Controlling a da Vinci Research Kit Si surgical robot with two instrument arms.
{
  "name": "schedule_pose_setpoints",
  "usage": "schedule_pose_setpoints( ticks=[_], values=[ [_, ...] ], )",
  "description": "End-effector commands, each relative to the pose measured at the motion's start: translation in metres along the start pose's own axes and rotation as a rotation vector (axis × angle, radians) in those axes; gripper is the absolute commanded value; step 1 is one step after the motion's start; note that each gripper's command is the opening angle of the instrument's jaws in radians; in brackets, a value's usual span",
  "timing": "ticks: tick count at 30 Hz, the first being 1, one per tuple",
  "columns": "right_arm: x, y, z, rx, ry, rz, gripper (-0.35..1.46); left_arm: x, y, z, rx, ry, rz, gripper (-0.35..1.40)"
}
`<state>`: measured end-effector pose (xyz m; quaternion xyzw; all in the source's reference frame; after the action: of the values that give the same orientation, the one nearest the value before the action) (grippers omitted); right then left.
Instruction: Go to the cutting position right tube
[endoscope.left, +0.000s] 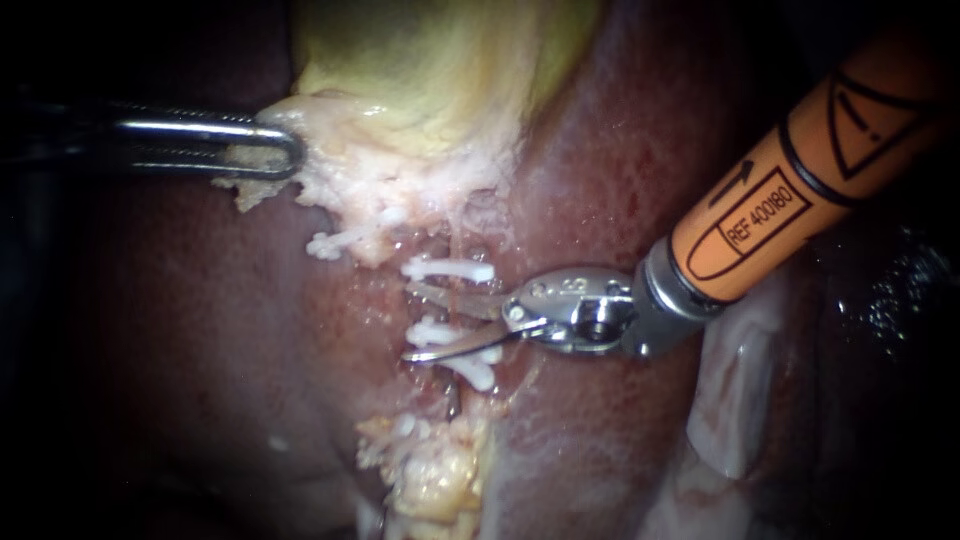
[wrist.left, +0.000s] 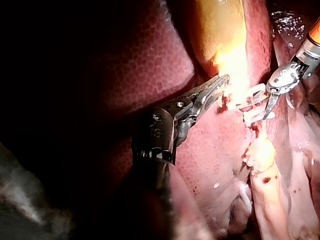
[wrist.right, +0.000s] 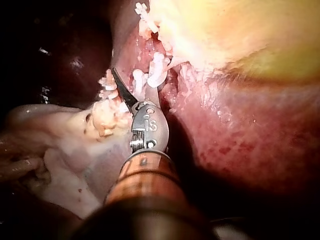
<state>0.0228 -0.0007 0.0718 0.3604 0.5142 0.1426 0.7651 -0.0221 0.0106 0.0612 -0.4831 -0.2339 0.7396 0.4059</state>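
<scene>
- The left instrument comes in from the left. Most of its shaft is lost in the dark, and only the looped end shows clearly.
- Its hand is clamped on the pale, ragged lower edge of the gallbladder, with a jaw on each side. Tissue shows through the loop.
- In the left wrist view, glare on the gallbladder washes out the spot where it grips.
- The right instrument enters from the upper right and ends in two thin blades.
- Its hand is apart, with a clear gap between the blades and nothing gripped.
- The right tube runs down from the gallbladder's edge, right of centre. It carries white clips one below another.
- Clips and blades cover most of the tube, and what shows is hard to tell from the wet tissue around it.
- The upper blade lies across the tube just below the top clip. The lower blade lies over the lower clips, and part of them shows between the blades.
- Whether either blade touches the tube cannot be told.
- In the right wrist view the instrument's own shaft hides the near tissue. One dark blade stands out there, and the other blends into the tube and clips.
- Another clump of clips sits to the left, and what it holds is not clear.
- The liver fades into shadow on the left.
</scene>
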Motion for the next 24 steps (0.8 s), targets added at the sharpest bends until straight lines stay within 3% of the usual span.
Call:
schedule_pose_setpoints(
  ticks=[1, 9, 18, 24],
  values=[
    [0.0000, -0.0001, 0.0002, 0.014, 0.006, -0.003, 1.30, 0.0000, 0.0000, 0.0000, 0.000, 0.000, 0.000, -0.35],
    [0.0007, 0.0000, 0.0013, 0.058, 0.057, 0.014, 1.30, 0.0000, 0.0000, 0.0001, 0.000, 0.000, 0.000, -0.35],
    [0.0015, 0.0007, 0.0027, 0.061, 0.111, 0.028, 1.30, 0.0001, 0.0000, 0.0001, 0.000, 0.000, 0.000, -0.35],
    [0.0018, 0.0008, 0.0031, 0.058, 0.124, 0.042, 1.30, 0.0001, 0.0000, 0.0002, 0.001, 0.000, 0.000, -0.35]
  ],
)
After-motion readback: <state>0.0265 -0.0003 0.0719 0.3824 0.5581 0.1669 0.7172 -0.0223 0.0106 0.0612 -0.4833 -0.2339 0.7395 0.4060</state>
